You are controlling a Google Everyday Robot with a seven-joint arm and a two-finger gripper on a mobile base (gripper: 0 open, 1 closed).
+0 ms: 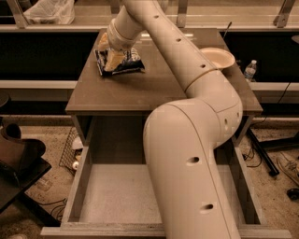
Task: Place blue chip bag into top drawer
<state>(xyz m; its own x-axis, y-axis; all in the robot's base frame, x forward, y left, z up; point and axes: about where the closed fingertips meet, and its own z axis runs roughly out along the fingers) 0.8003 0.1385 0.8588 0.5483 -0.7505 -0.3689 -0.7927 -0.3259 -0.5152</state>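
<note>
The blue chip bag, dark blue crinkled foil with white markings, lies on the back left part of the brown cabinet top. My gripper is down on the bag's left half and covers part of it. The top drawer stands pulled open below the cabinet top, with a flat pale grey bottom and nothing in the part that shows. My large cream arm rises in front and hides the drawer's right half.
A pale bowl sits at the back right of the cabinet top. A white plastic bag lies on the shelf behind. A water bottle stands at the right. A dark chair and a wire basket are at the left.
</note>
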